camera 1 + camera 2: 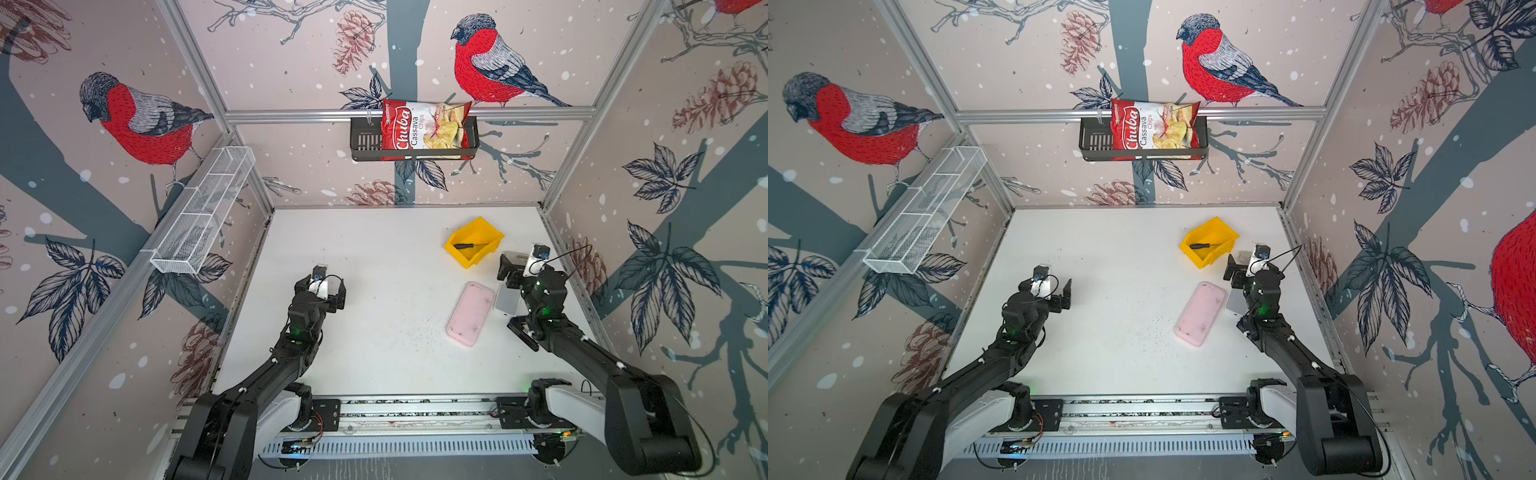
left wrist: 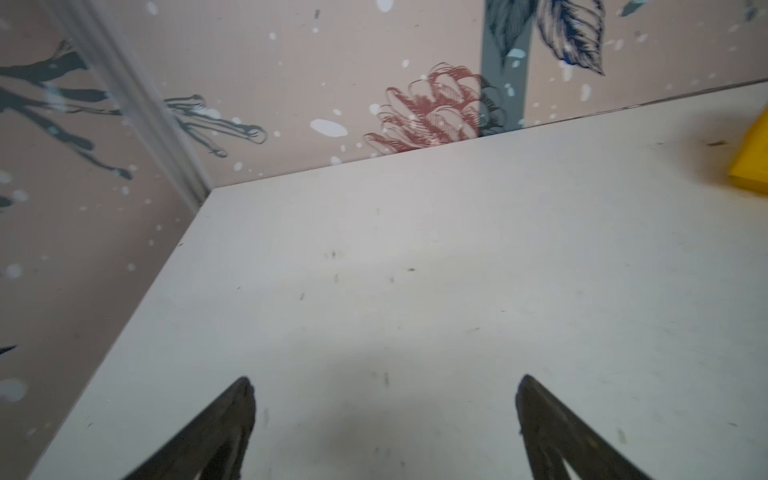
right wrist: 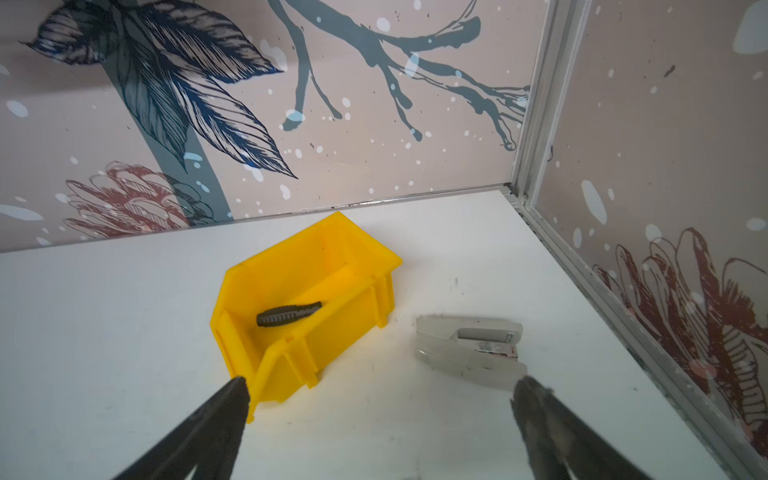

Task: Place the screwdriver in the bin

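Note:
The screwdriver (image 1: 469,245) (image 1: 1204,245) lies flat inside the yellow bin (image 1: 457,254) (image 1: 1192,252) at the back right of the table. In the right wrist view only its black ribbed handle (image 3: 289,314) shows, on the floor of the bin (image 3: 291,365). My right gripper (image 1: 517,262) (image 1: 1246,262) (image 3: 380,380) hovers just right of the bin and nearer the front, open and holding nothing. My left gripper (image 1: 321,286) (image 1: 1045,285) (image 2: 384,380) hangs open over bare table at mid left. In the left wrist view only a corner of the bin (image 2: 752,162) shows.
A silver stapler (image 3: 469,349) lies between the bin and the right wall. A pink case (image 1: 469,313) and a grey lid (image 1: 507,300) lie in front of the bin. A chips bag (image 1: 424,129) sits in the black wall basket (image 1: 363,143). A white mesh tray (image 1: 203,208) hangs on the left wall.

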{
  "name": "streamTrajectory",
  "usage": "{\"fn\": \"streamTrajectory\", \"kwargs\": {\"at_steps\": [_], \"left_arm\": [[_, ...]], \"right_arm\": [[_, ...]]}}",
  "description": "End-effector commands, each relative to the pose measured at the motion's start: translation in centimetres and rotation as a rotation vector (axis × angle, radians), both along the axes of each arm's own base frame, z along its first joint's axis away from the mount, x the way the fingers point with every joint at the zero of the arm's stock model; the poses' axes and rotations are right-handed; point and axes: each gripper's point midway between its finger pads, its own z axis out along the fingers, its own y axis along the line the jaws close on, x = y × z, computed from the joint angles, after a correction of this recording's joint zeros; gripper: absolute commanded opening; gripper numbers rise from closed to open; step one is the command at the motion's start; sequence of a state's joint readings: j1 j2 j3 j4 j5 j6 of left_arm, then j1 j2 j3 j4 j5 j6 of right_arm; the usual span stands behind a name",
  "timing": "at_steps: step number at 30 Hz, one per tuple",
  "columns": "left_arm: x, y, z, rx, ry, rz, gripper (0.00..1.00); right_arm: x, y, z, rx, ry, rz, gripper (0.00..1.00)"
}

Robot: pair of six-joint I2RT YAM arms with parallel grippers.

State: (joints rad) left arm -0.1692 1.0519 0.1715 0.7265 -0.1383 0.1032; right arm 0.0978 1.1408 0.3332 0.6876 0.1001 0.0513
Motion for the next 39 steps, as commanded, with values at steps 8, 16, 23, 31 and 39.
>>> {"fn": "streamTrajectory", "kwargs": {"at_steps": [8, 16, 23, 31, 39], "left_arm": [[2.4, 4.1, 2.4, -0.051, -0.203, 0.158, 0.98], [4.9, 3.6, 0.2, -0.107, -0.151, 0.115, 0.99], [5.1, 4.2, -0.6, -0.124, -0.131, 0.135, 0.98], [5.0, 4.2, -0.5, -0.122, -0.138, 0.133, 0.98], [5.1, 4.1, -0.5, -0.122, -0.136, 0.132, 0.98]], "right_arm": [[0.7, -2.3, -0.8, -0.011, -0.086, -0.067, 1.0], [0.0, -2.1, -3.0, 0.014, -0.104, -0.015, 1.0], [1.1, -2.5, -4.5, 0.027, -0.05, -0.025, 0.99], [1.2, -2.5, -4.4, 0.025, -0.052, -0.027, 1.0], [1.2, -2.5, -4.4, 0.025, -0.052, -0.027, 1.0]]}}
